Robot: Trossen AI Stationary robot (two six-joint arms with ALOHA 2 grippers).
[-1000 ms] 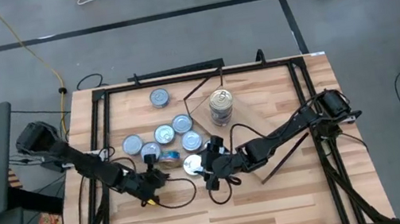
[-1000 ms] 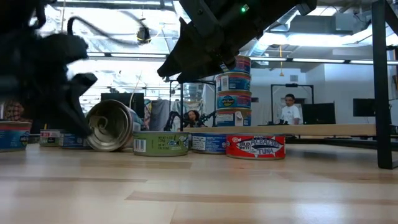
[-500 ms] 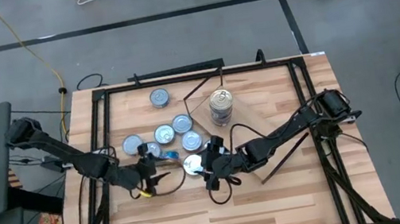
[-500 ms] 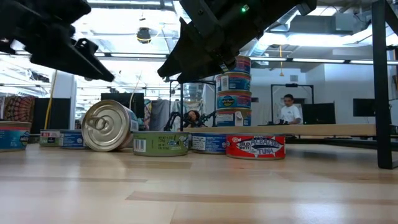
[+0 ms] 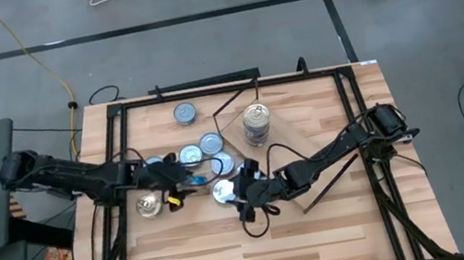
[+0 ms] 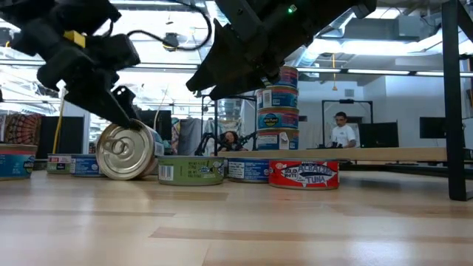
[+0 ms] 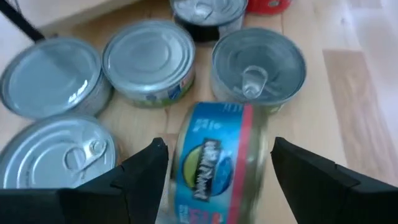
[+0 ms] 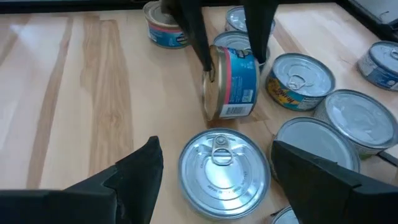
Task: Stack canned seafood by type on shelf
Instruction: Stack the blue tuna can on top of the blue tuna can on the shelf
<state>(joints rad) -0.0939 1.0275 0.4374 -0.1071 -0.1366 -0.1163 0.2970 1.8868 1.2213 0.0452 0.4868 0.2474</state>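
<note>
Several canned seafood tins [image 5: 189, 155] lie flat in a cluster left of centre. One blue-labelled tin [image 7: 217, 165] stands on its edge, its lid [image 6: 118, 151] facing the near edge. My left gripper [image 7: 217, 146] is open and comes down over it, one finger [image 8: 198, 37] on the lid side and one finger [image 8: 260, 28] on the far side. My right gripper [image 8: 216, 149] hangs open above a flat tin with a pull tab [image 8: 224, 165]. Four tins stand stacked [image 5: 256, 124] by the shelf board [image 6: 399, 154]. My left gripper straddles the upper part of the tin on edge [image 8: 233, 81], slanting down from the table's left. One fingertip [image 6: 127, 117] shows right at the lid's top rim. Whether either finger touches the tin, I cannot tell. The tin rests on the table on its side wall.
One more tin [image 5: 148, 204] lies flat nearer the left edge, and a lone tin [image 5: 184, 112] lies toward the far edge. A red-labelled tin [image 6: 303, 174] sits right of the cluster. Dark frame rails [image 5: 115, 158] and loose cables [image 5: 256, 224] cross the table. People show in the room behind.
My left gripper has swung from the near side toward the far edge and a little up, over to the tin on its edge, rolling as it went. It has opened, so its fingers now stand on either side of that tin. My right arm has kept still.
</note>
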